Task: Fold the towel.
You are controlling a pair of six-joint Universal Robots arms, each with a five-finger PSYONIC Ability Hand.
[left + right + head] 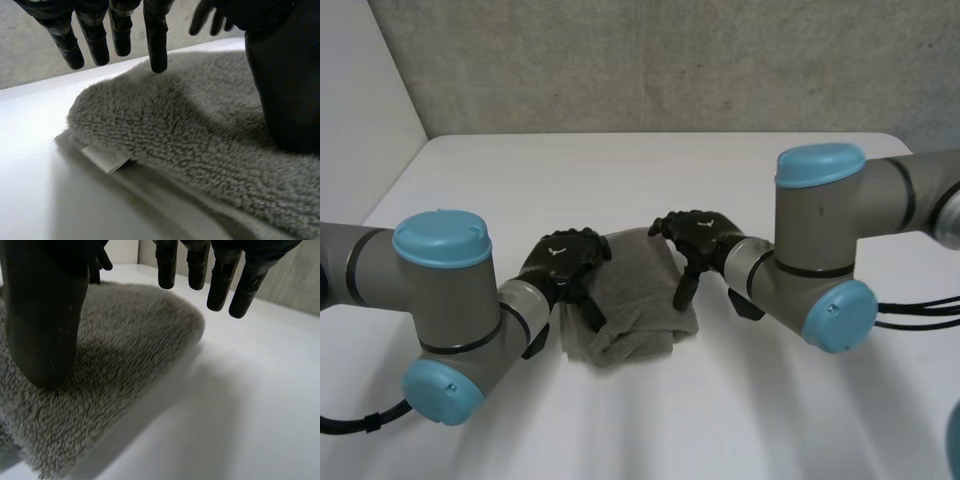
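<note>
A grey towel (635,300) lies folded into a small thick pad in the middle of the white table (650,180). My left hand (563,262) hovers at its left edge, fingers (156,35) straight above the pile and thumb (285,90) resting on the towel (200,135). My right hand (700,238) is at the right edge, open; its fingers (220,280) hang straight over the towel's (125,340) corner and its thumb (45,325) presses on the cloth. A white label (105,159) sticks out from the lower layer.
A grey wall (650,60) runs behind the table. Bare table surface spreads on all sides of the towel, widest toward the far edge and in front of the arms.
</note>
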